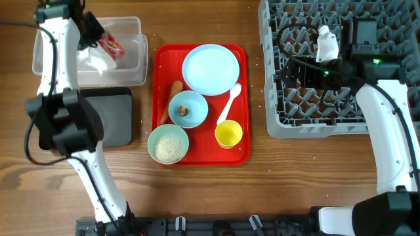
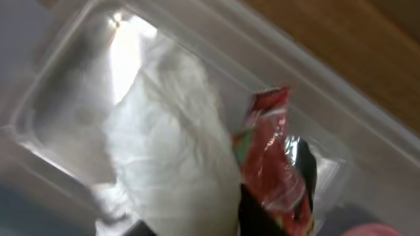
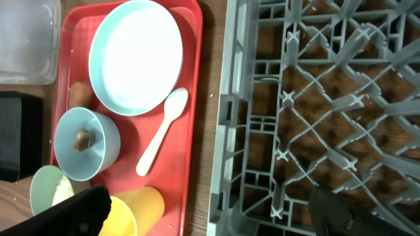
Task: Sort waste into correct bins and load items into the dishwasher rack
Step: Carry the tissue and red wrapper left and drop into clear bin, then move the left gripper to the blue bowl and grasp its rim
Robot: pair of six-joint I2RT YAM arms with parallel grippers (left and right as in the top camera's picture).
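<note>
My left gripper (image 1: 100,38) is over the clear tub (image 1: 134,26), opening beside the shiny red snack wrapper (image 1: 111,45). In the left wrist view the wrapper (image 2: 268,154) is beside the crumpled white napkin (image 2: 164,137), which lies in the tub. My right gripper (image 1: 286,70) is wide open and empty over the left part of the grey dishwasher rack (image 1: 341,111). The pale blue plate (image 1: 210,69), white spoon (image 1: 231,102), yellow cup (image 1: 228,134), light blue bowl (image 1: 188,109) with a brown scrap, green-white bowl (image 1: 168,144) with rice and the carrot (image 1: 174,97) are on the red tray.
The black tray (image 1: 113,117) lies just in front of the clear tub. The red tray (image 1: 244,98) lies between the bins and the rack. The right wrist view shows the rack's edge (image 3: 226,111) beside the tray (image 3: 193,131).
</note>
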